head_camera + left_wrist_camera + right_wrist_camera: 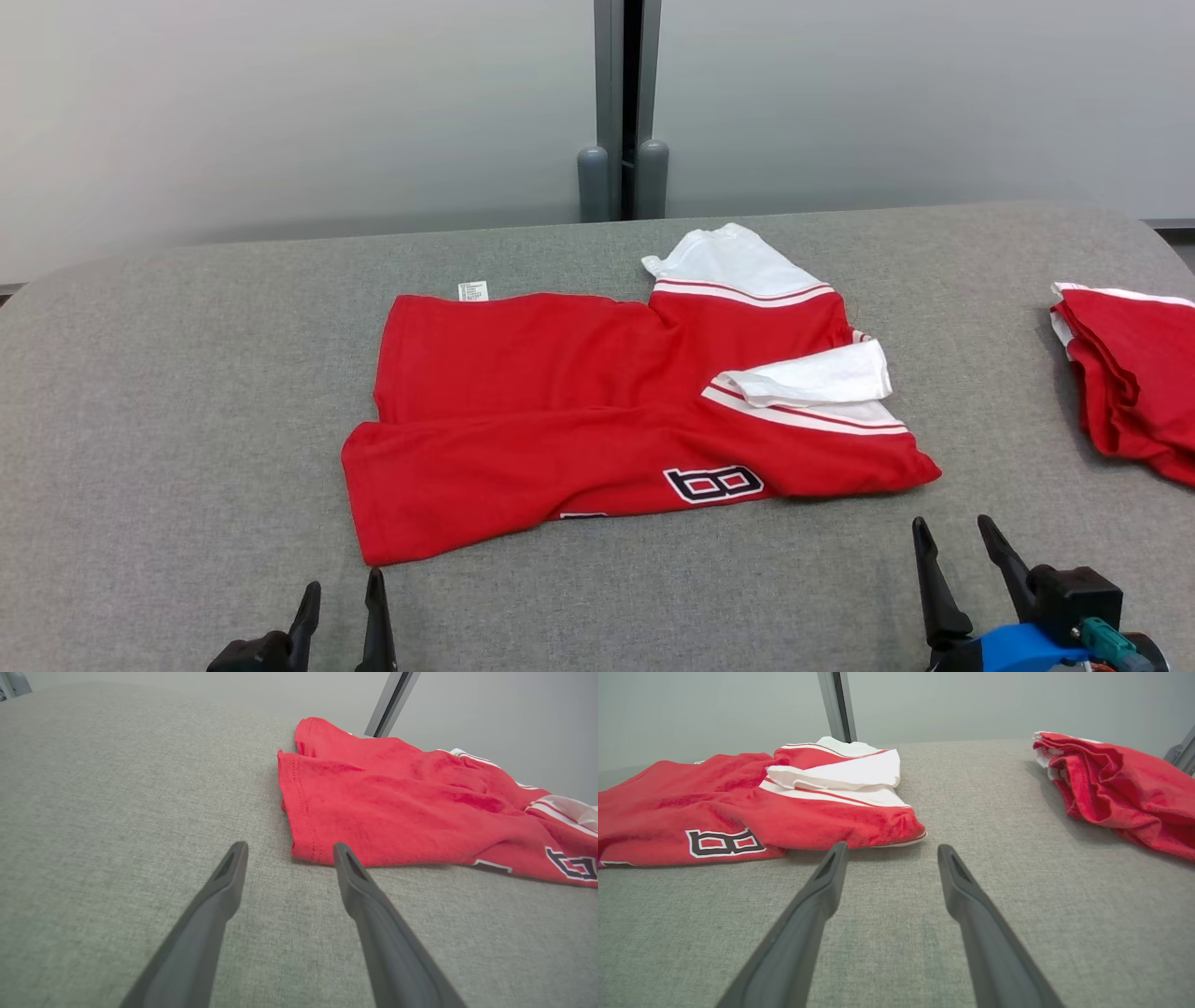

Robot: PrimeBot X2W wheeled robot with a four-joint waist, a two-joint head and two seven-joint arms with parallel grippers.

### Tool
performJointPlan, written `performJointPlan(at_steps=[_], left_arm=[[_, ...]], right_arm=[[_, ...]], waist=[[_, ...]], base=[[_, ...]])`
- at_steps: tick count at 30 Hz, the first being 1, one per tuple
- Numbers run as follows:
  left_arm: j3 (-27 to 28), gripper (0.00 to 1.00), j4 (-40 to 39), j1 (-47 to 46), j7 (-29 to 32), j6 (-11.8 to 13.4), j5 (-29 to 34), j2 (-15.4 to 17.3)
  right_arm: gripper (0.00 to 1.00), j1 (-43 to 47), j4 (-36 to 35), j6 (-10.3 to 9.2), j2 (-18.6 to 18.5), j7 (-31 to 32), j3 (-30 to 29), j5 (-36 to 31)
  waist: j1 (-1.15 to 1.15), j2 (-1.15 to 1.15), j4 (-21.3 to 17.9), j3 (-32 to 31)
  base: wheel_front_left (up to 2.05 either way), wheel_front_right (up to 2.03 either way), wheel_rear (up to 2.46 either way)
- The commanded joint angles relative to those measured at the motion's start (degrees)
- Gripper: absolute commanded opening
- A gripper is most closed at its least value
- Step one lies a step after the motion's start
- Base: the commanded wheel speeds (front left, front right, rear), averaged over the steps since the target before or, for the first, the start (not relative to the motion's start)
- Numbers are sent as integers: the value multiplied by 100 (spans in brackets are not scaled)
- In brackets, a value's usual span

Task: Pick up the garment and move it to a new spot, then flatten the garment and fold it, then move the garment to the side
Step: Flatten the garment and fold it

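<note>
Folds run across the red shirt (560, 411), which lies in the middle of the grey table (187, 373), its near long edge doubled over so that part of the front is hidden. One white sleeve (812, 373) is turned back on top of the red cloth; the other sleeve (728, 257) sticks out toward the far edge. A black and white figure 8 (714, 483) shows on the near flap. To its left, a second print (583, 514) is mostly tucked under the fold and cannot be read. A small white label (472, 290) peeks out at the far edge, its writing too small to make out.

The left gripper (344, 581) sits just short of the shirt's near left corner, fingers spread with nothing between them. Its body is cut off by the bottom of the head view. In the left wrist view, one fingertip (340, 849) lines up with the hem, but whether it touches the cloth is unclear.

The right gripper (952, 521) is likewise spread and empty, near the shirt's right corner but apart from it. Its tips are clear of the table; whether the left gripper's tips rest on the table cannot be told.

A second red and white bundle (1130, 373) lies well to the right, cut off by the edge of the head view.
</note>
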Motion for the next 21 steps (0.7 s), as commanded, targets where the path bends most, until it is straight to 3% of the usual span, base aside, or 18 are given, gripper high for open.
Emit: performJointPlan(at_steps=[1,12,21], left_arm=[[8,100,-22,1,-13,15,-1,5],[-9,100,536,-720,-13,-211,-17,5],[16,100,1577,-1412,39,-221,-25,-2]], right_arm=[[100,48,2,-1,17,-15,2,3],[100,-351,-56,-1,18,-15,129,136],[100,-1013,180,-1,17,-15,-70,440]], waist=[[1,0,0,4],[1,0,-84,431],[1,0,-206,926]], base=[[0,0,0],[0,0,0],[0,0,0]])
